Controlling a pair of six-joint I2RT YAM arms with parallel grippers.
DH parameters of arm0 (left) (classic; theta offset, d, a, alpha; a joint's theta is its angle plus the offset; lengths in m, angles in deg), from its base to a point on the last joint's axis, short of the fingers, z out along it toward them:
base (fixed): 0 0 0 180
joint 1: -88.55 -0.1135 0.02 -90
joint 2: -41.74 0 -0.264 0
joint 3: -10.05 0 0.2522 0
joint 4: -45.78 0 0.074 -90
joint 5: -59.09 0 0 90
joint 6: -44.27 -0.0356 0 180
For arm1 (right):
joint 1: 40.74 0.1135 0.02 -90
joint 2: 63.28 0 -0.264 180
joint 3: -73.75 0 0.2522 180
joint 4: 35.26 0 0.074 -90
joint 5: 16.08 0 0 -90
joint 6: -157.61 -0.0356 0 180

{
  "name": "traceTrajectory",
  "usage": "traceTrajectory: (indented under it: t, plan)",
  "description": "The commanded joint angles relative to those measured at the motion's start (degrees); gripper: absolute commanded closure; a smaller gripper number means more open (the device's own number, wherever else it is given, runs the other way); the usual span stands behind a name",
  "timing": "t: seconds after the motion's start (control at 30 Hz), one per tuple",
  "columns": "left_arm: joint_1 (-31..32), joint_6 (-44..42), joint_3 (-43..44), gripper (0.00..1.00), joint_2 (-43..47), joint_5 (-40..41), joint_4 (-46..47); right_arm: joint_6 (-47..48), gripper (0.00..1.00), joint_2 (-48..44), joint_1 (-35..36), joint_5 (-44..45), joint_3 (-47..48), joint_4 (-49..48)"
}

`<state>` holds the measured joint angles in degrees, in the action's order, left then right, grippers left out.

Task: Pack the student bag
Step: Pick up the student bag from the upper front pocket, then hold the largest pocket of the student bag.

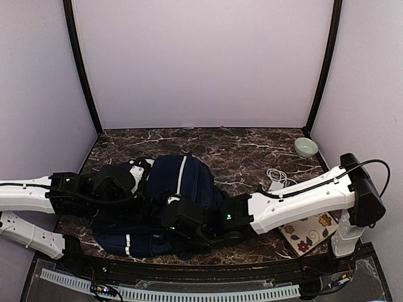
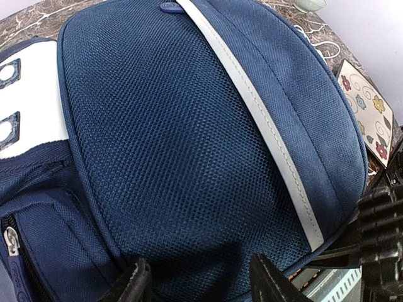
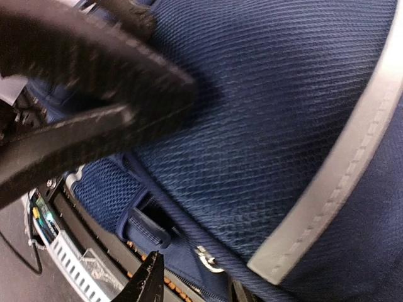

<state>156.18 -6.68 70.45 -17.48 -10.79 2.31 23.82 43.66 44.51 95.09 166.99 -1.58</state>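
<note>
Your bag lies flat on the marbled table, left of the middle and close to the near edge, with both arms reaching in over it from either side.

Your left gripper sits over the left part of the bag. Its fingers stand clearly apart at the lower edge of the blue mesh panel, and the fabric bulges up between them. The white stripe runs down the panel just to the right of that gap. The pale grey patch with its buckle holes lies off to the left.

Your right gripper is low at the bag's near edge. Only the tips of its fingers show, and they are part-way apart. The corded seam of the bag and a small metal zip pull lie in the gap between them. You cannot tell from here whether they pinch the seam or only straddle it. A blurred black bar crosses the upper left of that wrist view, pressed close to the fabric.

Well apart from the bag, a pale green bowl stands at the far right. A white cable and a flowered card lie under your right arm.
</note>
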Motion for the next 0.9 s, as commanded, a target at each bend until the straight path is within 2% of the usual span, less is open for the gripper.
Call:
traceTrajectory:
  t: [0.0,0.1,0.3,0.53,0.67,0.77,0.87]
  plan:
    - [-0.8,-2.0,-2.1,0.44,-0.6,1.9,0.0,-2.3,0.64,0.5,-0.6,10.2,1.9,1.2]
    - [-0.8,-4.0,-2.4,0.42,-0.9,1.2,2.0,-2.0,0.66,1.6,-1.2,12.7,4.0,2.1]
    - [-0.8,-10.1,-4.4,0.38,-1.0,-2.9,8.9,-1.2,0.75,2.1,-3.4,13.2,4.0,-0.2]
    - [-0.8,-11.3,-4.9,0.39,-0.5,-4.2,9.7,-1.8,0.99,-0.8,-5.6,10.4,-1.2,-2.5]
    - [-0.8,-14.0,-5.1,0.41,2.1,-3.8,9.3,-0.8,1.0,-5.7,-6.2,8.2,-5.2,-1.9]
    - [-0.3,-18.6,-6.2,0.41,2.7,-6.2,12.0,1.7,1.0,-8.4,-7.4,1.2,-8.1,-3.1]
    - [3.7,-26.5,-6.4,0.35,1.0,-4.7,14.5,3.8,1.0,-9.3,-8.4,-5.6,-8.6,-2.5]
